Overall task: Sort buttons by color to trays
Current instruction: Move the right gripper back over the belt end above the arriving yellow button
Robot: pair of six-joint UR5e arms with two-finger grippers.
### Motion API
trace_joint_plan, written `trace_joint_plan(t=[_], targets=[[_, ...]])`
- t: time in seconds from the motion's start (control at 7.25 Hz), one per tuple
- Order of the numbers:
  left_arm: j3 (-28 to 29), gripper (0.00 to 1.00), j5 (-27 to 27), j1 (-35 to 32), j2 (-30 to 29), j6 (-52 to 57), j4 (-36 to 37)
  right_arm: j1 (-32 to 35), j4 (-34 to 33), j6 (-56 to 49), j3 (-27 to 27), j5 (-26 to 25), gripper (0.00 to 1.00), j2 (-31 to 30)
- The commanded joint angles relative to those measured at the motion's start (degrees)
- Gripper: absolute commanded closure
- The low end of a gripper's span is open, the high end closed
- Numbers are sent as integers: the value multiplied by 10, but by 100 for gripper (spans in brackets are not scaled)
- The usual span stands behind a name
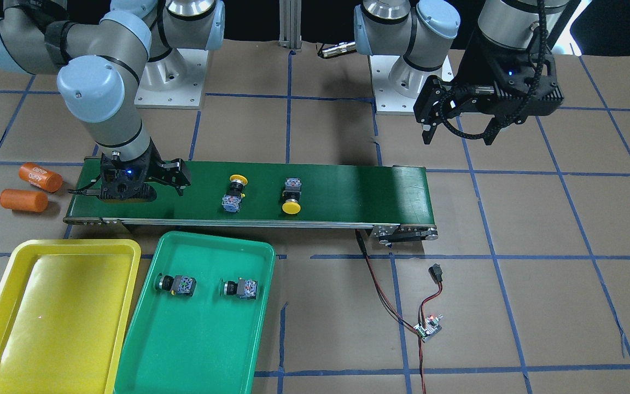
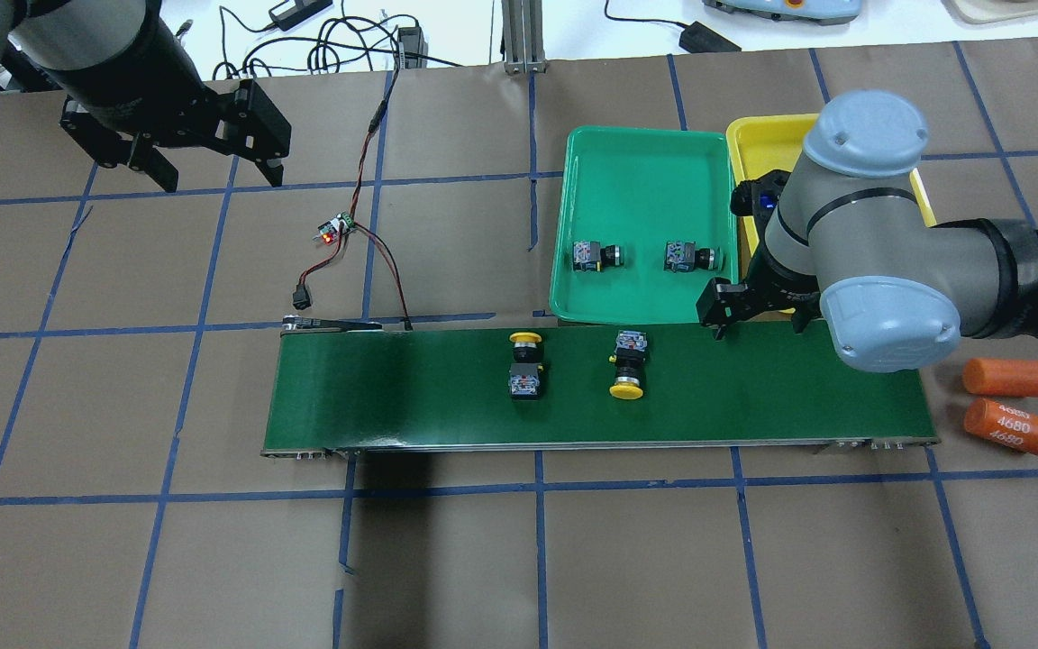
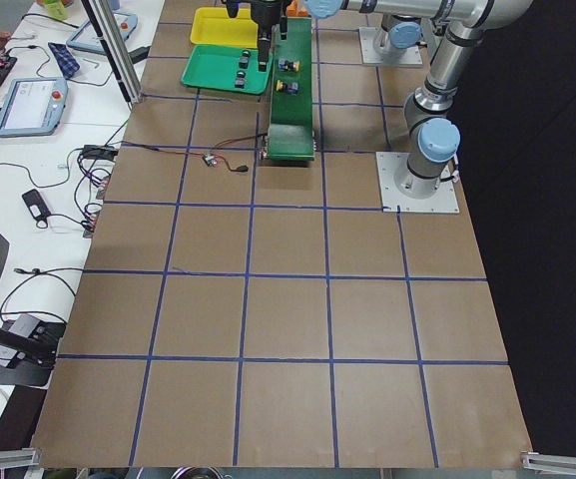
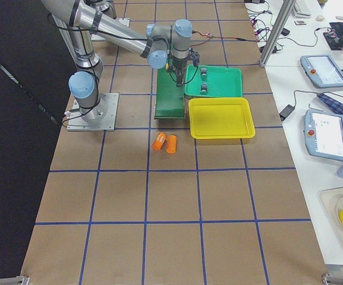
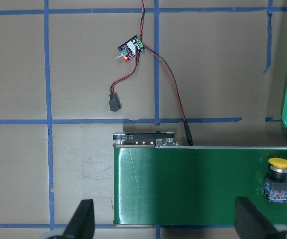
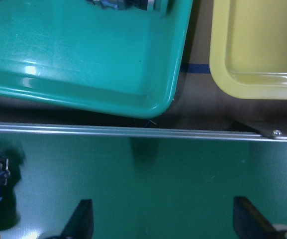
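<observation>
Buttons: two green ones (image 1: 175,284) in green tray (image 1: 194,350) at surface's (image 1: 539,273) far edge, done; two yellow ones (image 1: 291,200) lie on belt (image 1: 359,191), yellow tray (image 1: 47,328) pending. Both my jaws released.

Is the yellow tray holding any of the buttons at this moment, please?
No, the yellow tray shows only its bare floor, while the two yellow-capped buttons lie on the conveyor belt.

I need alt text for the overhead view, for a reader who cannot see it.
Two yellow buttons lie on a dark green belt, and two green buttons lie in the green tray beyond it. The right hand, open, hangs over the belt near that tray; the left hand, open, is far left.
</observation>
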Motion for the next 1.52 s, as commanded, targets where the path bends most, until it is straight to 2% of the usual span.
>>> trace_joint_plan(t=[0.0, 1.38], targets=[[0, 0, 0, 0, -1, 0, 0, 1, -1, 14, 5, -1, 0, 1], [-1, 0, 2, 1, -2, 3, 0, 4, -1, 42, 4, 7, 0, -2]])
